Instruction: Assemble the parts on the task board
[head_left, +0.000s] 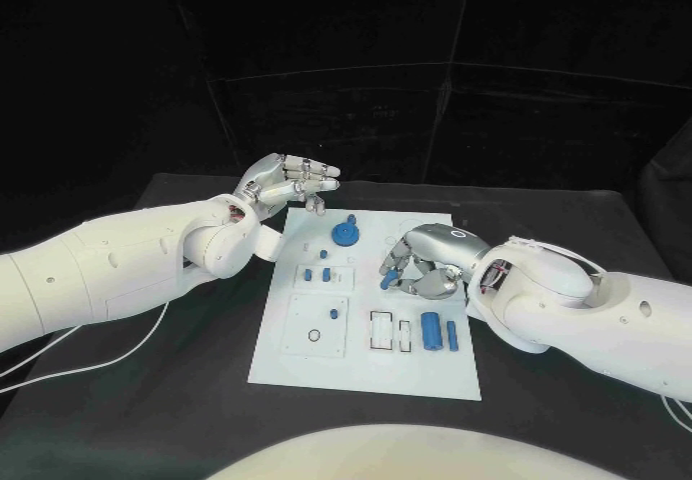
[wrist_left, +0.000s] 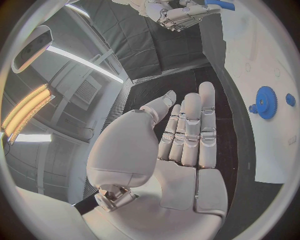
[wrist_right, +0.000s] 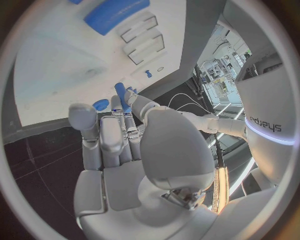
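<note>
The white task board (head_left: 361, 365) lies in the middle of the black table. My right hand (head_left: 423, 265) hovers over the board's right middle and pinches a slim blue peg (head_left: 389, 281); in the right wrist view the peg (wrist_right: 122, 97) sits between thumb and fingers above the board (wrist_right: 56, 65). My left hand (head_left: 289, 185) is raised at the board's far left corner, fingers extended (wrist_left: 187, 130) and holding nothing. A blue gear (head_left: 346, 235) stands near the far edge, also seen as the gear (wrist_left: 267, 102) in the left wrist view.
A thick blue cylinder (head_left: 431, 325) and a thin blue bar (head_left: 451, 335) lie on the board's near right. Small blue pieces (head_left: 326, 273) stand at the board's left middle, and another (head_left: 335, 313) in a square plate. Black table surrounds the board.
</note>
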